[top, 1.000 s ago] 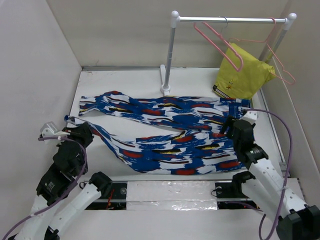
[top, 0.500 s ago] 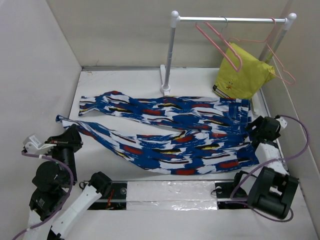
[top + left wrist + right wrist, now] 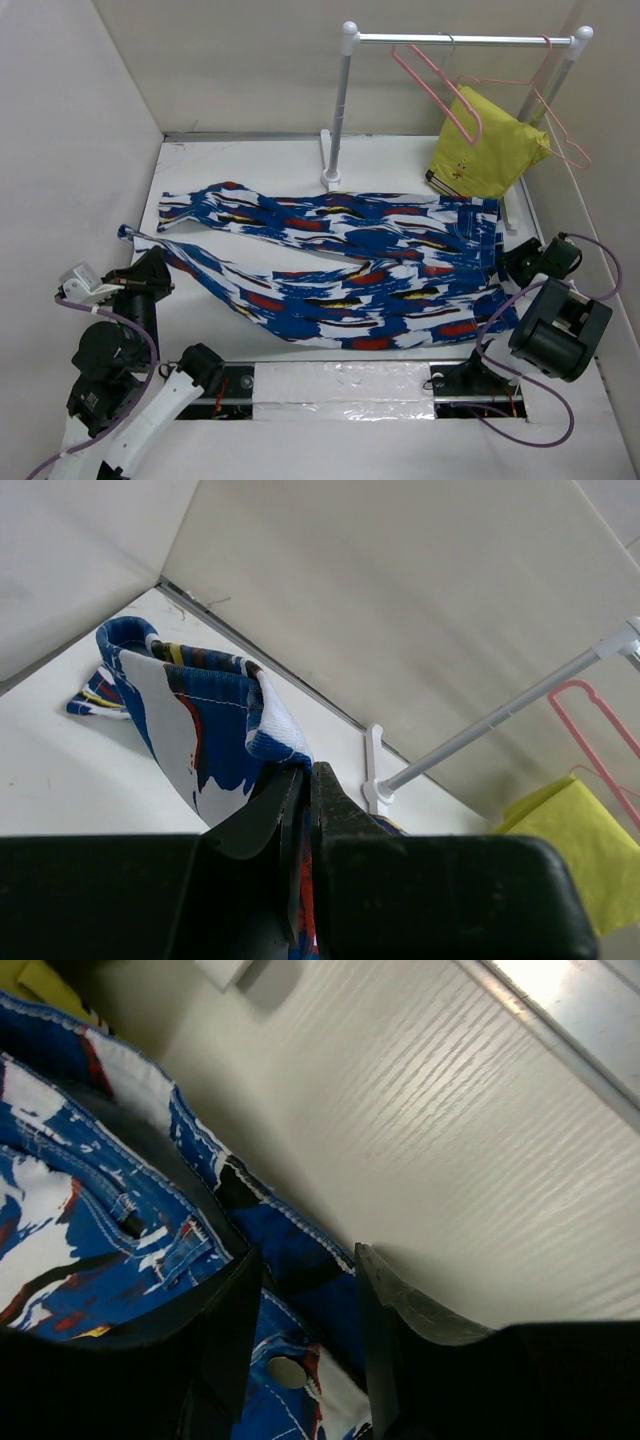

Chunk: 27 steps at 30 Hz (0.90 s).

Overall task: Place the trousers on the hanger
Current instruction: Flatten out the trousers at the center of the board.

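The trousers (image 3: 350, 265) lie spread flat on the white table, legs to the left and waist to the right. My left gripper (image 3: 152, 268) is shut on the hem of the near leg (image 3: 200, 715) and holds it lifted; cloth is pinched between the fingertips (image 3: 305, 772). My right gripper (image 3: 508, 263) is open, low at the waistband's right edge. Its jaws straddle the waistband (image 3: 300, 1250) by a metal button (image 3: 285, 1372). The pink hanger (image 3: 436, 100) hangs bare on the rail at the back right; it also shows in the left wrist view (image 3: 595, 720).
A white rail stand (image 3: 338, 110) rises behind the trousers. A second thin pink hanger (image 3: 570, 140) on it seems to carry a yellow garment (image 3: 485, 150). White walls close in at the left, back and right. A metal strip (image 3: 340, 385) runs along the near edge.
My right arm has swung right off the waist and folded down, bringing its open gripper to the waistband's edge. My left gripper has shifted slightly left with the hem.
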Each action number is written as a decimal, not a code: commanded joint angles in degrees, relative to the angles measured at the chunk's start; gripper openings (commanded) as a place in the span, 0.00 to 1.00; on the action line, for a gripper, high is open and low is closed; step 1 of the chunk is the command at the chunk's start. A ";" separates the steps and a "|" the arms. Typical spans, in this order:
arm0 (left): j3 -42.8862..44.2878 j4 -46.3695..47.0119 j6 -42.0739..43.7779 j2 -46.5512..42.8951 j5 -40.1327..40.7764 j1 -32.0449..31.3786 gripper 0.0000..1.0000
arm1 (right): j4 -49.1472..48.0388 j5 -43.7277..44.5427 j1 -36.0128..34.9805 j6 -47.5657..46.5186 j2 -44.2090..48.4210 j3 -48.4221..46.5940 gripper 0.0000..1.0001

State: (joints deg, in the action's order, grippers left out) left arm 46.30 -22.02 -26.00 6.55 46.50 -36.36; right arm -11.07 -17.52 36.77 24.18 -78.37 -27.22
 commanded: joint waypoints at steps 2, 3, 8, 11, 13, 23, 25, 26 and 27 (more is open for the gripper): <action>-0.34 4.18 1.39 -2.32 0.25 0.06 0.00 | -4.92 -7.17 0.40 1.30 -1.34 -0.11 0.42; -0.51 4.18 1.39 -2.50 0.34 0.06 0.00 | -5.97 -8.40 0.40 1.91 -1.70 0.24 0.37; -0.69 4.27 1.48 -2.33 0.17 0.06 0.00 | -7.21 -7.88 1.10 3.15 -1.97 0.50 0.05; -0.69 4.27 1.39 -1.54 0.17 0.06 0.00 | -5.90 -5.87 1.63 3.59 0.49 1.12 0.00; -0.60 4.27 1.39 -1.45 0.08 0.06 0.00 | -3.45 -1.92 2.77 3.68 5.23 2.00 0.00; -1.13 5.06 1.65 -2.24 -1.15 0.06 0.00 | 0.33 6.00 2.09 1.32 6.49 -6.25 0.43; -1.13 5.06 1.57 -2.41 -1.41 0.06 0.00 | 3.67 9.16 1.38 -1.06 7.61 -7.32 0.71; -1.22 5.23 1.57 -2.68 -1.93 0.58 0.00 | 4.47 10.30 0.85 -1.24 10.66 -6.54 0.77; -1.39 5.32 1.57 -2.77 -2.46 0.59 0.00 | 5.70 12.83 0.84 -1.16 12.52 -5.74 0.81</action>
State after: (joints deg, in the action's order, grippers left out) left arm 45.34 -20.84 -25.50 4.36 45.25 -36.23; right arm -7.99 -10.52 38.63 25.47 -70.70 -31.53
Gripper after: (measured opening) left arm 0.014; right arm 0.781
